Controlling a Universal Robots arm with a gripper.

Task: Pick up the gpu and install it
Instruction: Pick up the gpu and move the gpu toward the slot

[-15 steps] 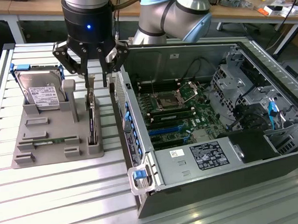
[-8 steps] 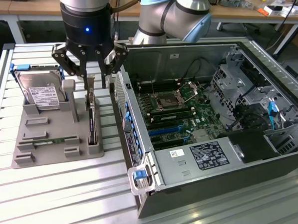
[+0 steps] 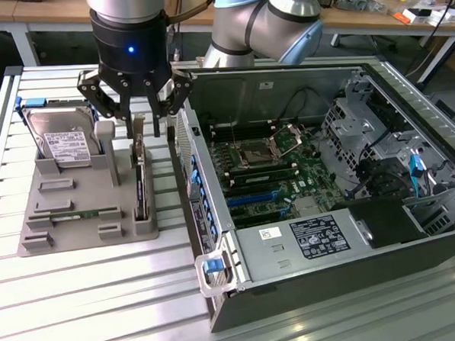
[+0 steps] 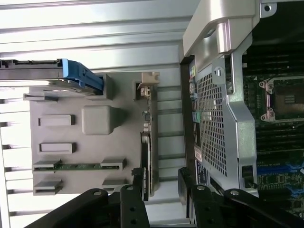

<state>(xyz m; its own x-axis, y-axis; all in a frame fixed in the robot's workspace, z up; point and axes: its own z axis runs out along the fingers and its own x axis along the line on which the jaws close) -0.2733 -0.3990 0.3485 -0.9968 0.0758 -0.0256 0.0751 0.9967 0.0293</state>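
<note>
Straddling the gpu (image 3: 140, 186) from above, the gripper (image 3: 145, 130) has its fingers (image 4: 184, 183) spread apart, one on each side of the card. A clear gap shows on the case side, so nothing is clamped yet. That spread looks meant to let the pads close on the card's two flat faces. The gpu stands on its long edge in a slot of the grey holder (image 3: 84, 195), just beside the open computer case (image 3: 295, 289). Stored upright like this, both its faces are free to grip. It is a thin dark board with a silver bracket (image 3: 138, 141) at the end nearest the gripper. A hard drive (image 3: 62, 141) in a blue frame stands in the same holder.
</note>
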